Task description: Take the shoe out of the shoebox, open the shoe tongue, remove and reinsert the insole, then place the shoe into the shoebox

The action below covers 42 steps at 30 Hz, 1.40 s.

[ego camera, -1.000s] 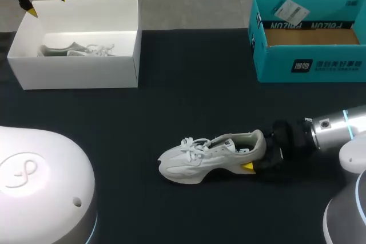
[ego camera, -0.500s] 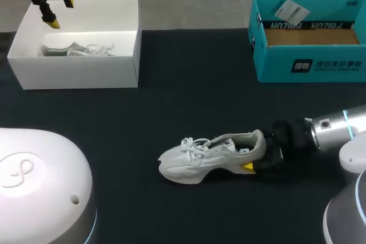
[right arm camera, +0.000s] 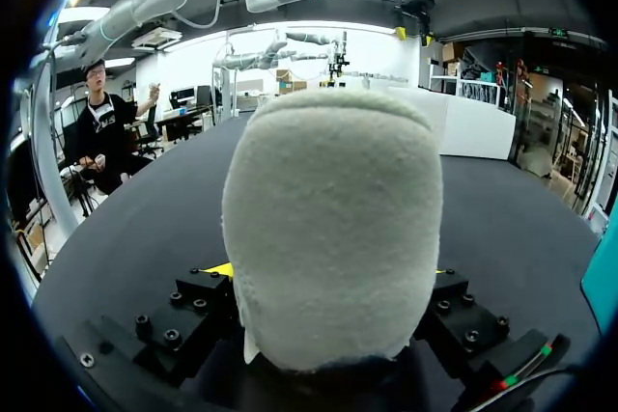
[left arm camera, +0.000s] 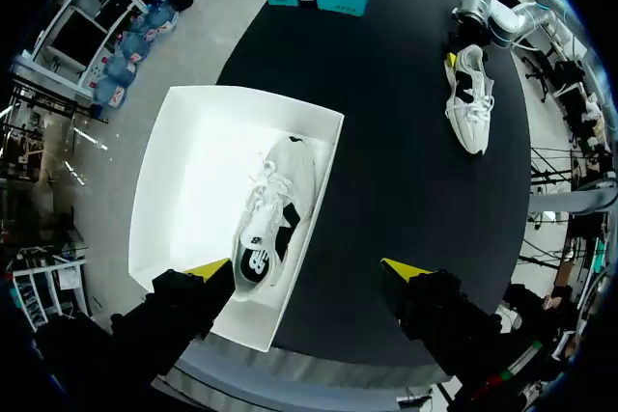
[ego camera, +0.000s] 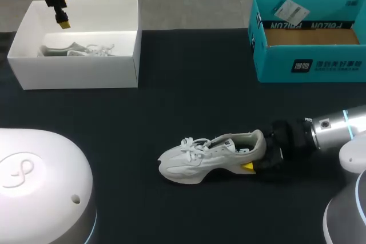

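Note:
One white shoe [ego camera: 201, 158] stands on its sole on the black table, toe to the left. My right gripper [ego camera: 255, 156] is shut on its heel, and that padded heel [right arm camera: 333, 229] fills the space between the fingers. A second white shoe [ego camera: 77, 50] lies inside the white shoebox [ego camera: 80, 74] at the back left. My left gripper [ego camera: 60, 20] hangs open above the box. In the left wrist view the boxed shoe [left arm camera: 270, 214] lies below the left gripper [left arm camera: 309, 267], and the shoe on the table [left arm camera: 470, 103] is far ahead by my right arm.
A teal cardboard box [ego camera: 309, 64] stands open at the back right with a label card inside. My left arm's white base [ego camera: 40, 181] fills the front left corner. Black tabletop lies between the two boxes and the shoe.
My left gripper has moved right and down over the white shoebox and turned about its axis. The right arm and the shoe it holds have stayed put.

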Each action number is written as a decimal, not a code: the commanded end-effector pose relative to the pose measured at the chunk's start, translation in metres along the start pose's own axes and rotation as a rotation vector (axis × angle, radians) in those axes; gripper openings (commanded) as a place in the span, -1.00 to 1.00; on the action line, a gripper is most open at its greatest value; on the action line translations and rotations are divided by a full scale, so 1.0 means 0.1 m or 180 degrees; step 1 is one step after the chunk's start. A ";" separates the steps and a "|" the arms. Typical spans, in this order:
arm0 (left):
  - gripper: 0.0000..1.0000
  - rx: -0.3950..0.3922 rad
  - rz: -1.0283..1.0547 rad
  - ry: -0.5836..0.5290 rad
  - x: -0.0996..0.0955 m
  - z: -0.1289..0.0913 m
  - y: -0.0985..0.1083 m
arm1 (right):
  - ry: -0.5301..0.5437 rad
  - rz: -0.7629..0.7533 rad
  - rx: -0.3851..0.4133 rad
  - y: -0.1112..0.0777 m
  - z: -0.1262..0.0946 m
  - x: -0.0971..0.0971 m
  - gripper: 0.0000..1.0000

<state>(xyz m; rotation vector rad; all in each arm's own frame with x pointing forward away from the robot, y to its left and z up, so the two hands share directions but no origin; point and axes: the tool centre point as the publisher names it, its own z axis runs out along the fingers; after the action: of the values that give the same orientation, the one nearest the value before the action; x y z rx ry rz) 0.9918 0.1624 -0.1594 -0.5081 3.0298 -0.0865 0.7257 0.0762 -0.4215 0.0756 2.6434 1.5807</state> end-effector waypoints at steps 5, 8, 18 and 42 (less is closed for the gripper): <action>1.00 -0.0317 -0.2599 -0.0085 0.08 0.02 -0.12 | -0.0009 -0.0002 0.0009 0.00 0.01 0.00 -1.00; 1.00 -0.0287 -0.3142 -0.0240 0.15 0.03 -0.14 | -0.0009 -0.0002 0.0009 0.00 0.01 0.00 -1.00; 1.00 -0.0308 -0.4241 -0.0498 0.55 0.03 -0.39 | -0.0009 -0.0002 0.0009 0.00 0.01 0.00 -1.00; 1.00 -0.0167 -0.4629 -0.0354 1.81 0.37 -1.39 | -0.0009 -0.0002 0.0009 0.00 0.01 0.00 -1.00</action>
<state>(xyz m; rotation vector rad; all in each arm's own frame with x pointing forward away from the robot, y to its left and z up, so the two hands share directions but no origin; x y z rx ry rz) 0.8794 -0.0236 -0.1927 -2.3419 1.9638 -0.0052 0.7256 0.0762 -0.4215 0.0756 2.6433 1.5807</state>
